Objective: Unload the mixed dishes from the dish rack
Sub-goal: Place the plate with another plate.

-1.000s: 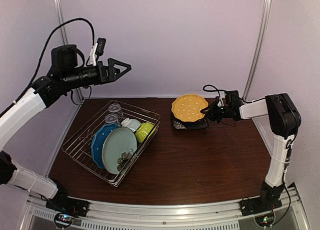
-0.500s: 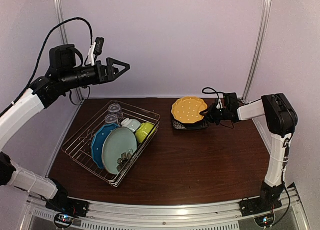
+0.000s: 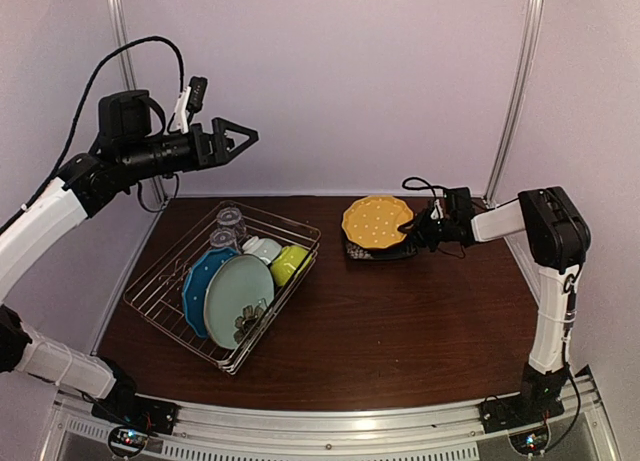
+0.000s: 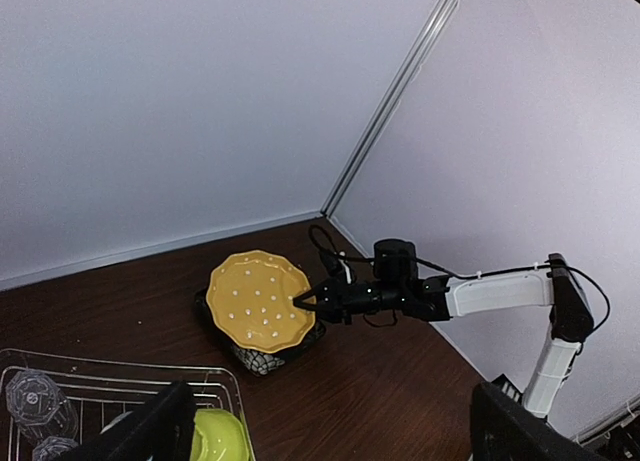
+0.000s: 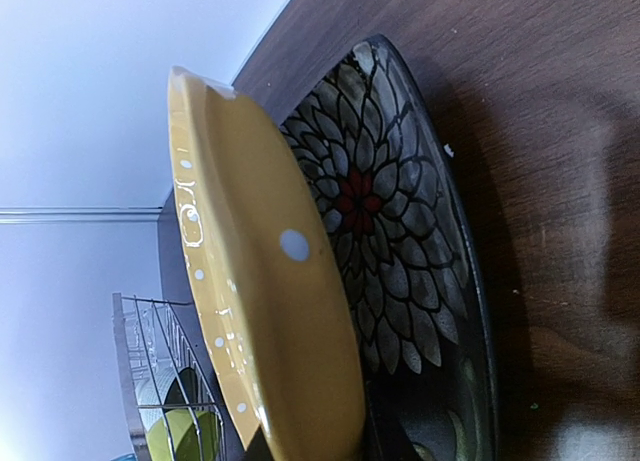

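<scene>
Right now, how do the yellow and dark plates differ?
The yellow plate is white-dotted; the dark plate bears a petal pattern. The yellow plate is tilted, gripped at its rim by the right gripper; the dark plate lies flat on the table. Both sit outside the rack.

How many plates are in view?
4: blue plate and teal plate in the rack; dark plate on the table; yellow plate above it in right gripper. More possibly hidden.

The wrist view crops the fingertips of your right gripper (image 3: 414,225); just ahead, the yellow plate (image 5: 270,281) covers half the dark plate (image 5: 400,231). Under your left gripper (image 3: 245,136), the rack (image 4: 115,367) runs off-frame.
</scene>
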`<state>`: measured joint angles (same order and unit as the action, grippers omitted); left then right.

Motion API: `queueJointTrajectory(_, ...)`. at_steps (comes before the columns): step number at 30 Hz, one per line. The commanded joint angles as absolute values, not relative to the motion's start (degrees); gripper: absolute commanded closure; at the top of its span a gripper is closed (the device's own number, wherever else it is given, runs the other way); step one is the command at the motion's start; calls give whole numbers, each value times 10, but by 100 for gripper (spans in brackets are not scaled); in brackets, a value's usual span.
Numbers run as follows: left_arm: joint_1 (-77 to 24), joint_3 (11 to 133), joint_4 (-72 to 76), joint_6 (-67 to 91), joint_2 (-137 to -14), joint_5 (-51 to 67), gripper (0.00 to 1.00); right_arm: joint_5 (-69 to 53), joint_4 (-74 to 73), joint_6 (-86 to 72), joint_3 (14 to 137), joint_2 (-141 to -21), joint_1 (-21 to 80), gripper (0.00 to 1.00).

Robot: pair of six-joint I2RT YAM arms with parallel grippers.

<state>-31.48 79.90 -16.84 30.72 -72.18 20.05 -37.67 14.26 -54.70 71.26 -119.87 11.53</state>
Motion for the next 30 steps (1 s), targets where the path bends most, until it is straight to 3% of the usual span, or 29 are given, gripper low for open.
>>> queueJointTrajectory(1, -312, 795, -165, 295, -710, 190, 3, -389, 211, -554, 743, -1193, 120, 95)
queueJointTrajectory(13, -312, 796, -163, 296, -707, 190, 3, -374, 188, -546, 748, -1197, 134, 90)
queueJointTrajectory(15, -312, 797, -163, 296, -707, 190, 3, -367, 163, -532, 755, -1194, 136, 85)
queueJointTrajectory(18, -312, 796, -162, 297, -707, 189, 2, -356, 130, -513, 763, -1189, 138, 70)
queueJointTrajectory(30, -312, 789, -153, 300, -706, 197, 3, -286, -68, -385, 821, -1176, 141, 47)
